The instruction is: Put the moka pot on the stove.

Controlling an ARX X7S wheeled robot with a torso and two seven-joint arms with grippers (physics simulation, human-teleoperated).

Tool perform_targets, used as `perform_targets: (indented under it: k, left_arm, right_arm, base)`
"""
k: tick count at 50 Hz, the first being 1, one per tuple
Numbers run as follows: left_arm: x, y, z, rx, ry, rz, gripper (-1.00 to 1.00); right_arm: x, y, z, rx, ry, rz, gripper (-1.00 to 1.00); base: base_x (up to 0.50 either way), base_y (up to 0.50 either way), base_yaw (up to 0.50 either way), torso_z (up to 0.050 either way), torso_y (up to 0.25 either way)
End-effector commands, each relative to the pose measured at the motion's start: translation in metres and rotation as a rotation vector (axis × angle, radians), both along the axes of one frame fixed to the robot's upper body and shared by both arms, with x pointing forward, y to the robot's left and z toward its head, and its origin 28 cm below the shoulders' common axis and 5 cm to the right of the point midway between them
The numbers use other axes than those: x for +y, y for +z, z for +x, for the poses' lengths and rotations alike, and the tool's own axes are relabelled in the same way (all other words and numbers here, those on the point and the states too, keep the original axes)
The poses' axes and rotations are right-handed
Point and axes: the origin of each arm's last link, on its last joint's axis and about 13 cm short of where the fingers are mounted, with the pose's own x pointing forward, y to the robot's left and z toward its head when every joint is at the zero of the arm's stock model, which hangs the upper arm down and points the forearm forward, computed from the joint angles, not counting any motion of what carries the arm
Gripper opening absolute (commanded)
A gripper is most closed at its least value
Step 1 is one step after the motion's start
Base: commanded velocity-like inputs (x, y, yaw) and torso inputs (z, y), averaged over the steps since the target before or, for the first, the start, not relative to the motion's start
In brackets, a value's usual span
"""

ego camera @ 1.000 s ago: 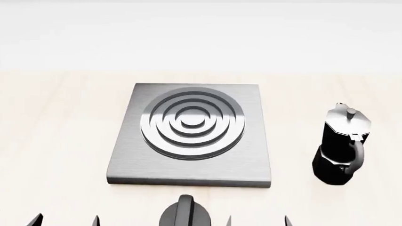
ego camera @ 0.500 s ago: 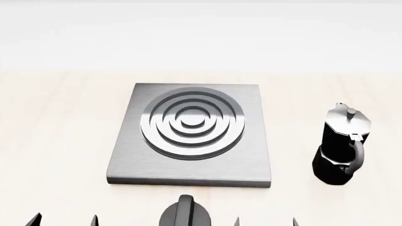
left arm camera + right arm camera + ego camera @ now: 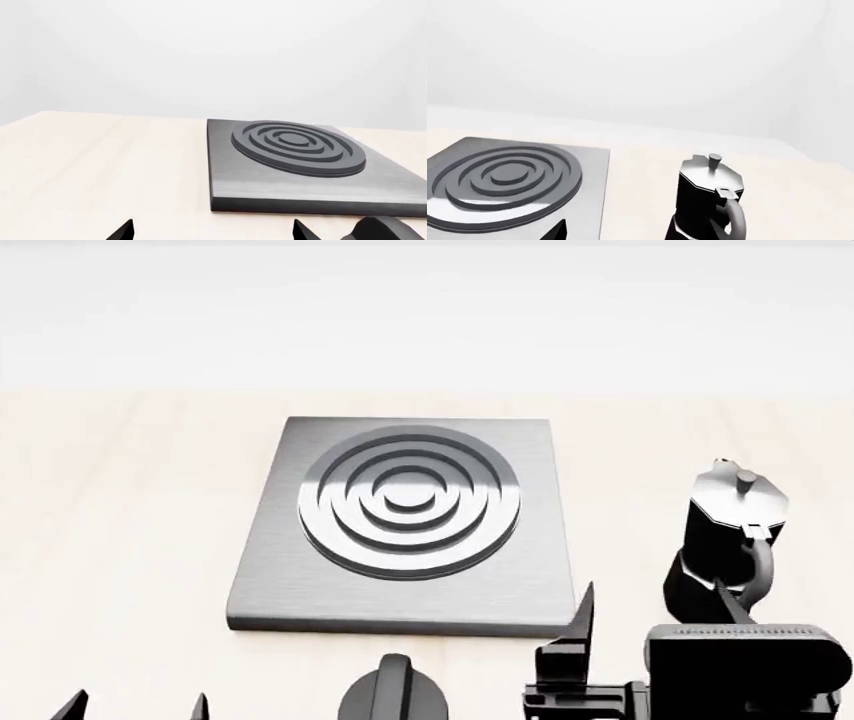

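The moka pot [image 3: 727,530] stands upright on the table right of the stove [image 3: 400,520], its curved handle facing me. Nothing rests on the stove's ring burner. My right gripper [image 3: 654,592] is open just in front of the pot's base, one finger near the stove's front right corner, the other overlapping the pot's lower part. From the right wrist, the moka pot [image 3: 707,200] stands close ahead beside the stove [image 3: 507,180], and the right gripper [image 3: 617,231] holds nothing. My left gripper [image 3: 134,708] is open low at the front left.
A squat black round knob [image 3: 391,695] sits just before the stove's front edge. The left wrist view shows the stove [image 3: 293,160], the knob [image 3: 383,231] and the open left gripper [image 3: 213,232] over the light wooden table [image 3: 120,540]. A white wall is behind.
My right gripper has come up and forward into the head view, its fingers now by the moka pot's base. The left gripper, pot and stove have not moved.
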Motion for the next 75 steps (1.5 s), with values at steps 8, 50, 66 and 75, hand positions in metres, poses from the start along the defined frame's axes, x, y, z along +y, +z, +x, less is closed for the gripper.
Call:
perform_targets:
  k: [8, 50, 66, 75]
  left_arm:
    - [0.001, 0.003, 0.005, -0.02, 0.011, 0.005, 1.0]
    - [0.001, 0.001, 0.0, -0.028, 0.01, 0.004, 1.0]
    - [0.001, 0.002, -0.002, -0.032, 0.014, 0.005, 1.0]
    - [0.001, 0.001, -0.002, -0.031, 0.014, 0.007, 1.0]
  right_arm:
    - [-0.017, 0.031, 0.011, -0.003, -0.013, -0.033, 1.0]
    - [-0.065, 0.034, 0.024, 0.112, 0.006, 0.129, 1.0]
    - [-0.09, 0.024, 0.036, 0.171, -0.024, 0.173, 1.0]
    - [-0.097, 0.021, 0.036, 0.188, -0.008, 0.228, 1.0]
  base:
    - [0.0, 0.0, 0.0, 0.0, 0.0]
    - [0.0, 0.0, 0.0, 0.0, 0.0]
    - [0.0, 0.0, 0.0, 0.0, 0.0]
    - [0.0, 0.0, 0.0, 0.0, 0.0]
